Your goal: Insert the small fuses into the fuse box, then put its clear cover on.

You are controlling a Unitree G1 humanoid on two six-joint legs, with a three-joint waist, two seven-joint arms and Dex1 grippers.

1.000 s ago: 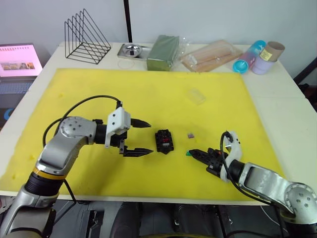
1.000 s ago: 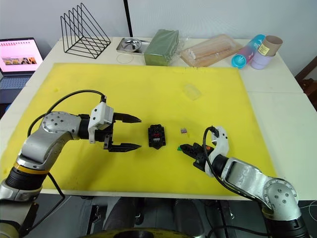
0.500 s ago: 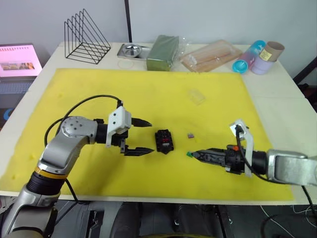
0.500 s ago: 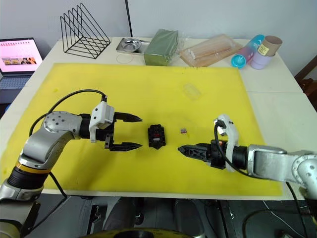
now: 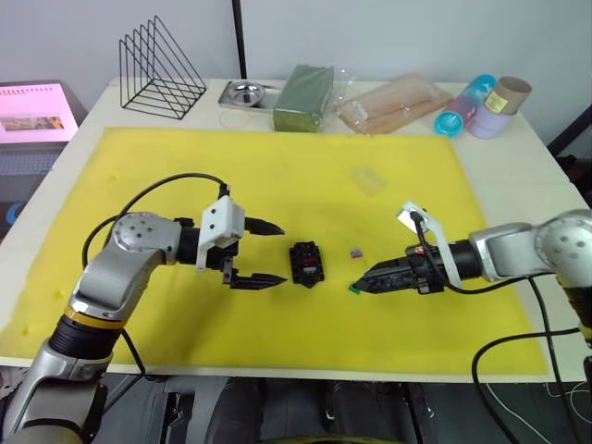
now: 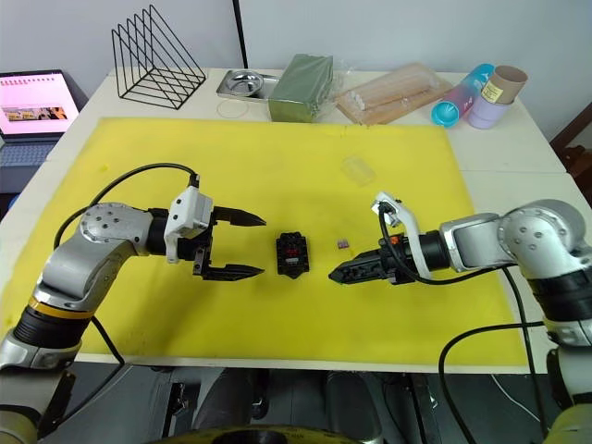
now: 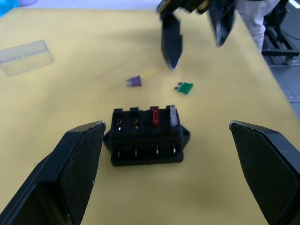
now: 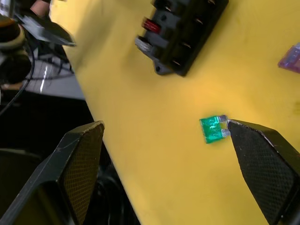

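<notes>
white tabletop (image 5: pixel 518 199) under a yellow mat (image 5: pixel 139 166), with clutter along the far edge. going left to right: left gripper (image 5: pixel 262 252) on the near-left part of the mat, jaws wide open and empty, aimed at the fuse box (image 5: pixel 306 263) lying just beside them near the mat's middle, toward the near edge. in the left wrist view, red fuse (image 7: pixel 155 116) and grey fuse (image 7: pixel 172 115) seated side by side in two of the box's slots, two more slots in that row bare. so, by the look of it, roughly half the inserting done. next over, purple fuse (image 5: pixel 355 252) and green fuse (image 5: pixel 352 289) loose on the mat, well apart from the box. right gripper (image 8: pixel 164 154) hovering above the green fuse, jaws open, neither tip touching it, nothing gripped. clear cover (image 5: pixel 367 179) farther back toward the mat's far-right part, untouched; left for last.

seated fuses and bare slots readable from the left wrist view, hardly from the head views. tip only overlapping the green fuse in the right wrist view, no contact; from the head views, merely close.
</notes>
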